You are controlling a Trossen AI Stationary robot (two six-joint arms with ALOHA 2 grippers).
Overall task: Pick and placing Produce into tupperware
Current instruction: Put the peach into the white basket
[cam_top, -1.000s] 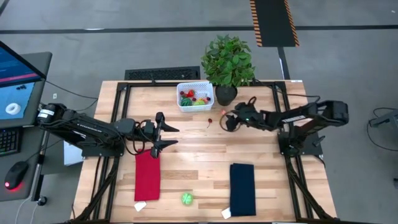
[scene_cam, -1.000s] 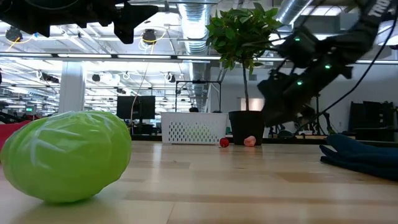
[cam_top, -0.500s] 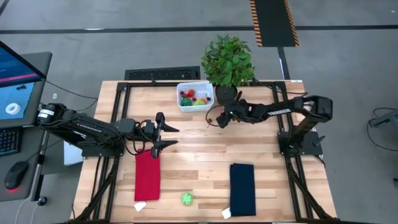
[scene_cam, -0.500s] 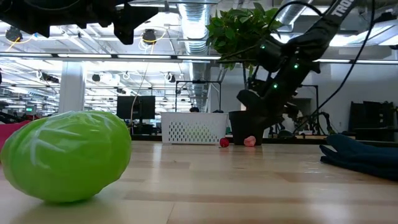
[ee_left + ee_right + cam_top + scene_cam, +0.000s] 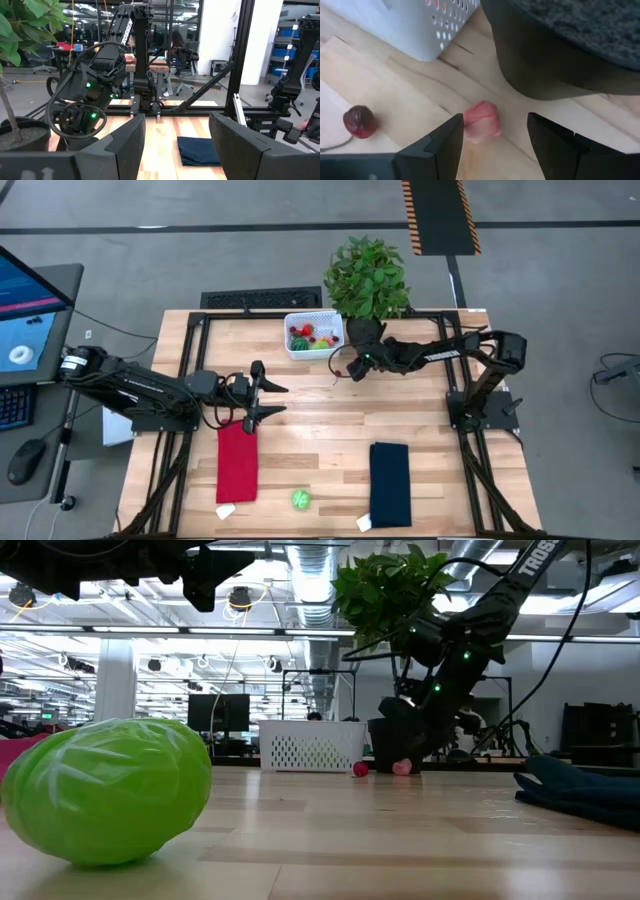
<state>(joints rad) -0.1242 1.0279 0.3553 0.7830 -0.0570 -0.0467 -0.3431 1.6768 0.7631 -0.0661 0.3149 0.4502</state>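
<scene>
The white perforated basket (image 5: 313, 335) stands at the table's far edge beside the black plant pot (image 5: 363, 331) and holds several small red and green pieces (image 5: 310, 338). A pink piece (image 5: 481, 121) and a dark red cherry (image 5: 359, 121) lie on the wood before the basket corner (image 5: 425, 25). They also show as the pink piece (image 5: 402, 767) and the cherry (image 5: 360, 769) in the low view. My right gripper (image 5: 495, 145) is open over the pink piece, one finger on each side, touching nothing. A green ball (image 5: 300, 499) lies near the near edge. My left gripper (image 5: 277, 399) waits open over bare wood beyond the red cloth (image 5: 237, 462).
The pot (image 5: 560, 55) and its leafy plant (image 5: 367, 275) stand close behind my right gripper. A navy cloth (image 5: 390, 483) lies near the near edge on the right. The large green ball (image 5: 105, 790) fills the low view's foreground. Bare wood lies mid-table.
My right gripper has moved a little toward the table's left and far edge, and down, in front of the pot, over the pink piece. The arm has stretched out.
</scene>
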